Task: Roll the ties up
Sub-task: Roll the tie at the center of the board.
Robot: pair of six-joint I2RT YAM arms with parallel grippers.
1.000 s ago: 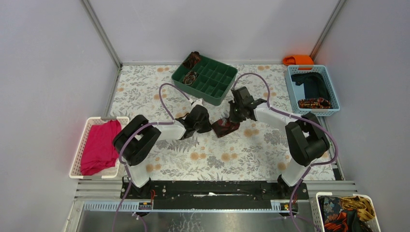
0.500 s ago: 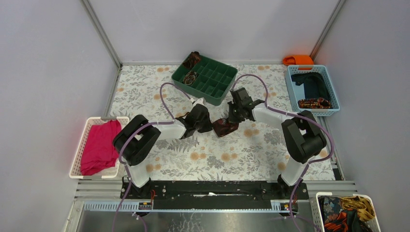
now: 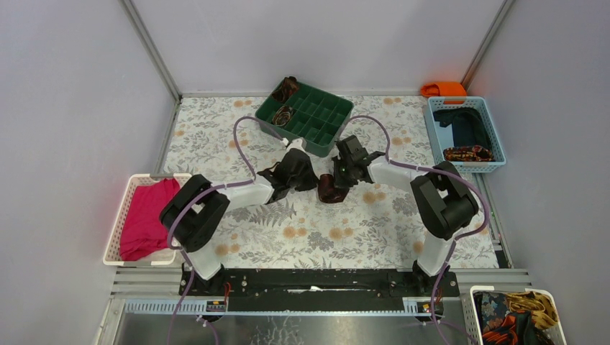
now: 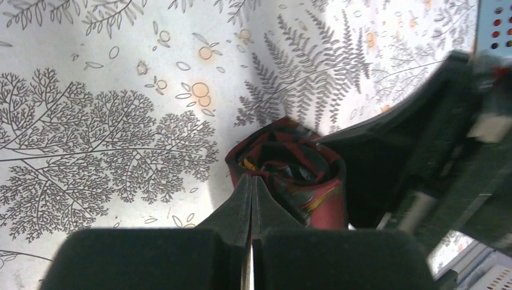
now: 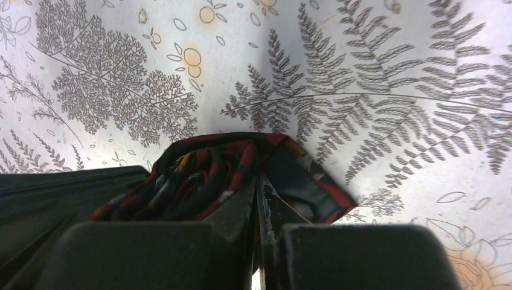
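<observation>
We have the partly rolled tie sitting on the floral tablecloth mid-table, between our two pincers and near the green divided tray. Our left gripper is clenched tight, with nothing we can see between its fingers, and its tip touches the coil's rim. Our right gripper is pinched almost closed on a fold of the coil's wall, as best we can judge from its wrist view. We judge the rolling itself still under way, and the step in hand to be folding and rolling the tie up. The next move calls for more rolling of the tie on the table
</observation>
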